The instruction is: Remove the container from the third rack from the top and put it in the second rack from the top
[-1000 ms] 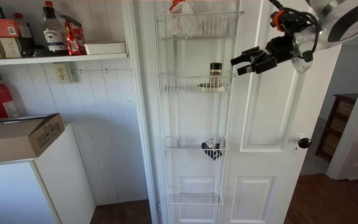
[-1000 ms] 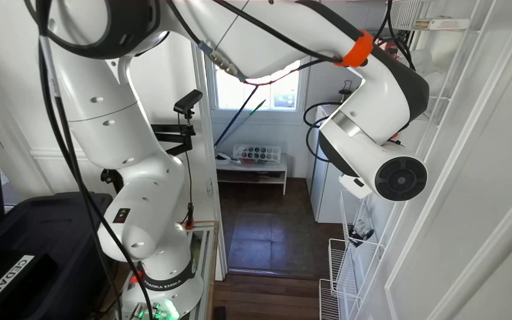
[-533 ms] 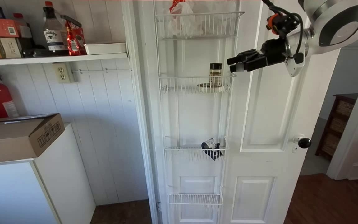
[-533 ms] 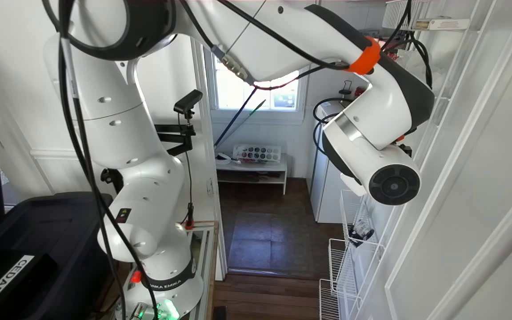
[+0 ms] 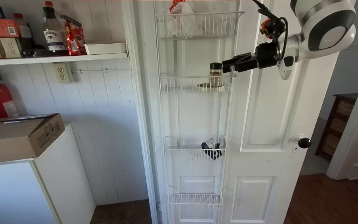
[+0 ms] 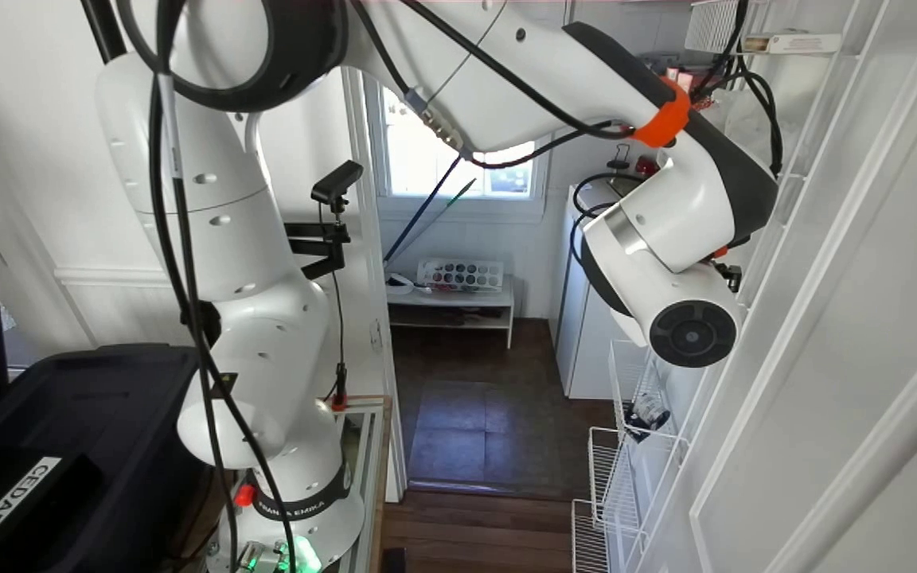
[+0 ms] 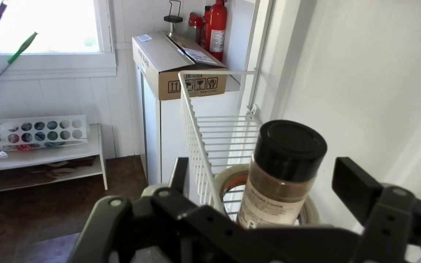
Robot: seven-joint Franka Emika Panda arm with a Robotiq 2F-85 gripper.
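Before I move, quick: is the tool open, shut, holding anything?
Tool: open, holding nothing; the wrist view shows gaps either side of the black-capped bottle.

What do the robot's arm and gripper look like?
The arm is smooth, white and rounded, with dark caps, an orange band and black cables. The dark ring around its base says EMIKA. The black gripper has two blocky-tipped fingers and round grey bolts.
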